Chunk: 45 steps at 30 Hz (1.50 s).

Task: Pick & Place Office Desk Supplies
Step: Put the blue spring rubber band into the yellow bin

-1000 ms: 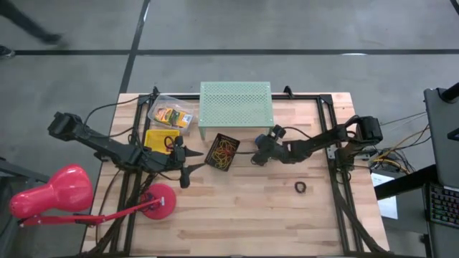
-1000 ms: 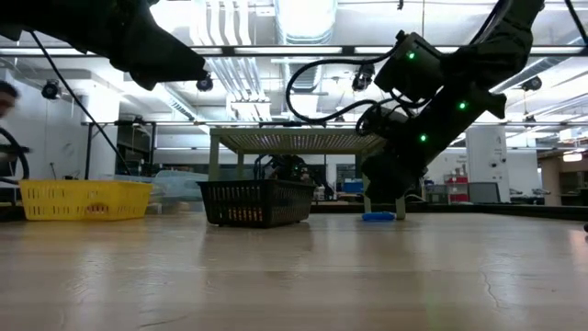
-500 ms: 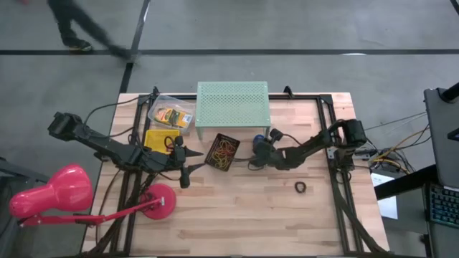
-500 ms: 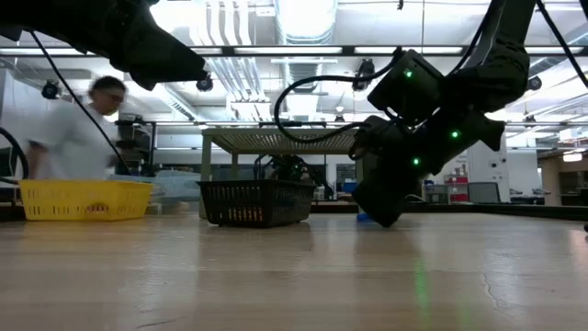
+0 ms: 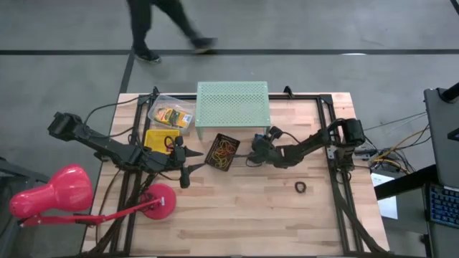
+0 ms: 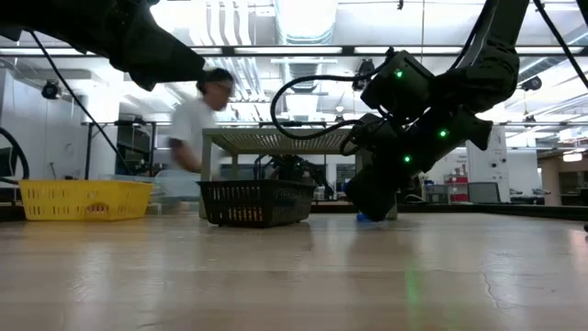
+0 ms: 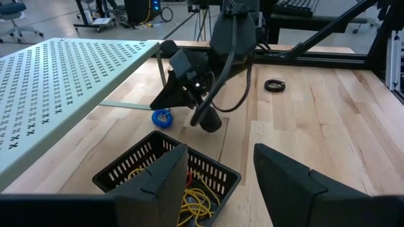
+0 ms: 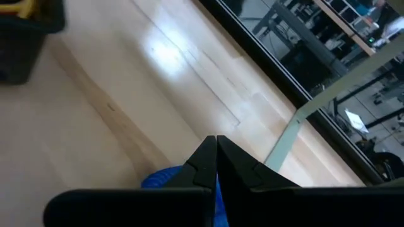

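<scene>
My right gripper (image 8: 214, 146) is shut and low over the table, in front of the mint-green stand (image 5: 234, 106). Its tips are at a small blue ring roll (image 7: 162, 118) that lies flat on the wood. The ring's blue shows beside and under the fingers (image 8: 165, 180). My left gripper (image 7: 221, 183) hangs open above the near left edge of a black basket (image 5: 223, 152) holding yellow and red rubber bands. It touches nothing. A black ring roll (image 5: 300, 188) lies flat on the table's right half. My right gripper comes at the blue ring roll (image 6: 363, 218) slanting down from the table's right, fingers shut. The ring rests on the table. The fingers themselves hide the meeting place, so I cannot tell whether they touch it.
A yellow basket (image 5: 161, 138) and a clear tub of yellow-orange packs (image 5: 171, 113) sit at the far left. The pink lamp (image 5: 54, 193) stands with its base (image 5: 158, 202) on the near left corner. A person (image 5: 165, 21) walks beyond the far edge.
My right gripper has turned a little and moved a little toward the table's left, up to the blue ring roll. A person has walked along behind the far edge from left to right.
</scene>
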Motion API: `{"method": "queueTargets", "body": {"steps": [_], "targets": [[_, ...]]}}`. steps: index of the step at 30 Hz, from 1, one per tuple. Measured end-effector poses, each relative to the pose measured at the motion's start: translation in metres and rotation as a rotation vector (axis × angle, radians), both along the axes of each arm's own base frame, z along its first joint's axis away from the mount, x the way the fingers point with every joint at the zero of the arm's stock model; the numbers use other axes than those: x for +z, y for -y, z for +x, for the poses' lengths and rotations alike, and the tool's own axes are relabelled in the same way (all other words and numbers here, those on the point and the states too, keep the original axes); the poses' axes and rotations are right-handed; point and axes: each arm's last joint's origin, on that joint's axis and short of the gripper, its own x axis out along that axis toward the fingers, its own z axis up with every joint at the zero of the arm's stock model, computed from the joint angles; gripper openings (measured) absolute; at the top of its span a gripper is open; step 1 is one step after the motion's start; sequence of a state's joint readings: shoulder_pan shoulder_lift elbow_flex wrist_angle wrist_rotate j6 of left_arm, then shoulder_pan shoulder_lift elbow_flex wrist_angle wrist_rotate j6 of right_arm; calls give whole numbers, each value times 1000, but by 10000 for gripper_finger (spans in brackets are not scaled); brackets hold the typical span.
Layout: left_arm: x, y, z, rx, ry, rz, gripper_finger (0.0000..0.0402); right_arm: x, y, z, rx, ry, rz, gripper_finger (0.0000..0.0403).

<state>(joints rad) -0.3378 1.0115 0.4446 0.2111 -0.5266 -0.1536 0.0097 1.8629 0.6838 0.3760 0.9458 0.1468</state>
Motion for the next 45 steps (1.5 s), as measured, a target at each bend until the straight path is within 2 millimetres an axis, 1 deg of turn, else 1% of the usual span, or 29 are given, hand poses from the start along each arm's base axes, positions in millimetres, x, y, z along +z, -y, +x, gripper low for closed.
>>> {"method": "queueTargets", "body": {"steps": [6,13,19,23,28,35,45], "targets": [[0,0,0,0,0,0,189,-2,7,0,16,7,59,8],[0,0,0,1,1,-3,189,-7,16,-5,-26,-8,127,8],[0,0,0,1,1,-3,189,-7,16,-5,-5,-11,155,8],[0,0,0,1,1,-3,189,-8,15,-4,57,-17,221,8],[0,0,0,1,1,-2,189,-8,2,-2,145,-39,254,8],[0,0,0,1,1,-2,189,-6,-21,-1,245,-42,287,8],[0,0,0,1,1,-2,189,2,-58,-3,477,-56,428,8]]}}
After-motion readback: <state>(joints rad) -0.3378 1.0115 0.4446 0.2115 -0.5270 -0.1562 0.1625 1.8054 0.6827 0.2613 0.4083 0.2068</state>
